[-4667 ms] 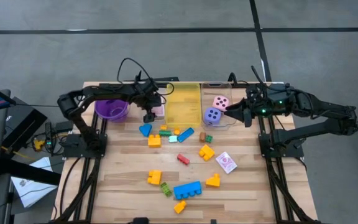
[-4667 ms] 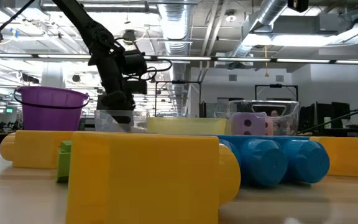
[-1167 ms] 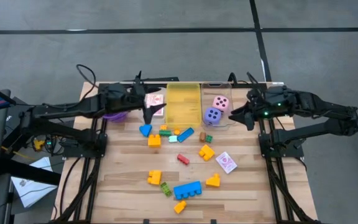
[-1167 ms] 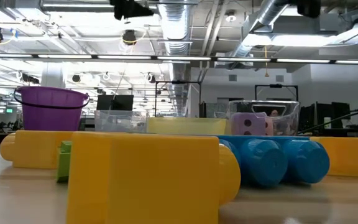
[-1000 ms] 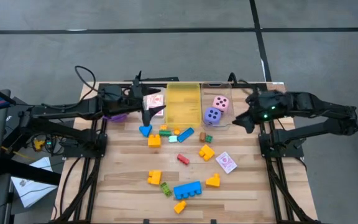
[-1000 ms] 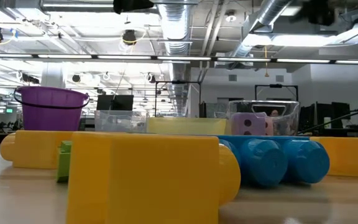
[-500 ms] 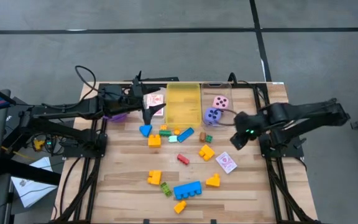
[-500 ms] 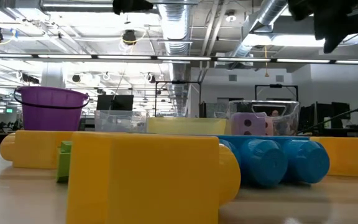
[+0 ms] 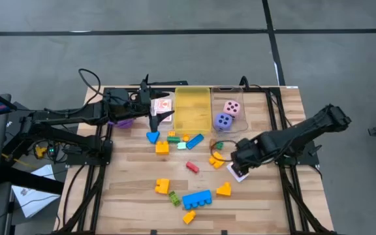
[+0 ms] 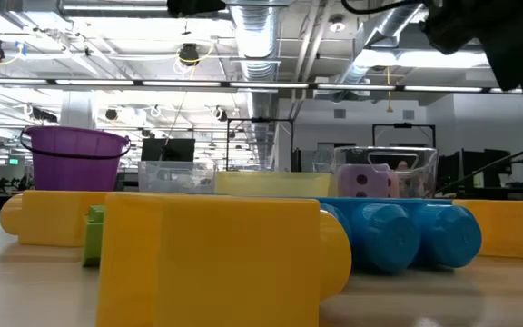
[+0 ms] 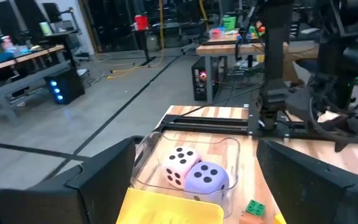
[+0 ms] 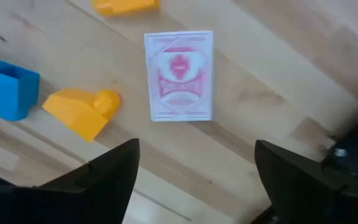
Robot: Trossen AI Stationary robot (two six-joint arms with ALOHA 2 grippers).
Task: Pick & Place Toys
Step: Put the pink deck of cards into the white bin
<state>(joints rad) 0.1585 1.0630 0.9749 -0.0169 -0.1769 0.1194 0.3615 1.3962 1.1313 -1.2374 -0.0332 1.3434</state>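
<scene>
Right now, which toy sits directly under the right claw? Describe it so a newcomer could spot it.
On the wooden table, look at its right half, below the open right claw. There a playing card lies flat beside yellow blocks. It is the only thin red-and-white thing there.

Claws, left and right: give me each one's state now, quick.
Left claw: open, empty, above the left end of the bins.
Right claw: open, empty, over the card.
</scene>
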